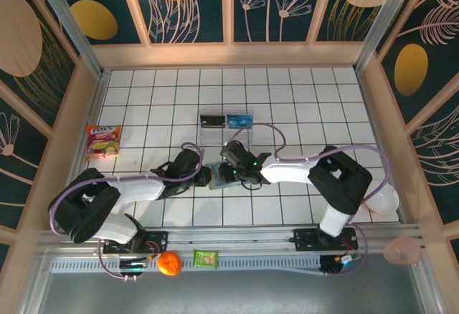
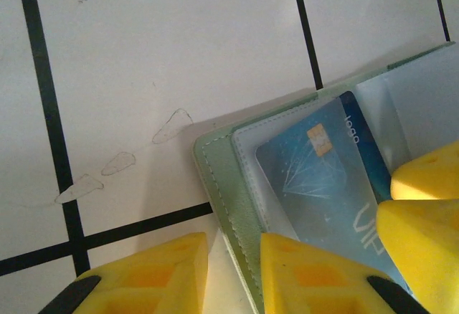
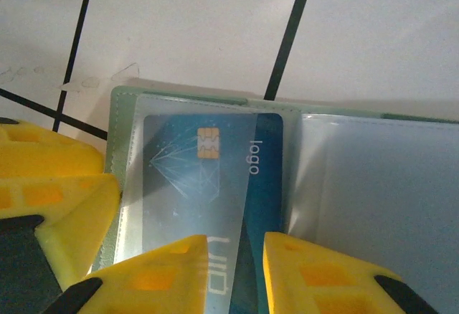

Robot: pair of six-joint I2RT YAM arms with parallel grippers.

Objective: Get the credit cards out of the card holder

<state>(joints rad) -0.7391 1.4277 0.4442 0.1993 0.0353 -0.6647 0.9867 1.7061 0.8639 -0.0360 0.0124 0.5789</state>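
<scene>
The left gripper (image 2: 234,257), fingers narrowly apart, straddles the left edge of the open card holder (image 2: 222,185) on the tiled table (image 1: 301,113); the right gripper (image 3: 246,257), likewise parted, straddles the edge of the pocketed blue credit card (image 3: 193,185), neither grip certain.

The blue card (image 3: 193,185) in the card holder (image 3: 373,199) reads "logo". Larger pale letters at its 6 o'clock end read "VIP".
</scene>
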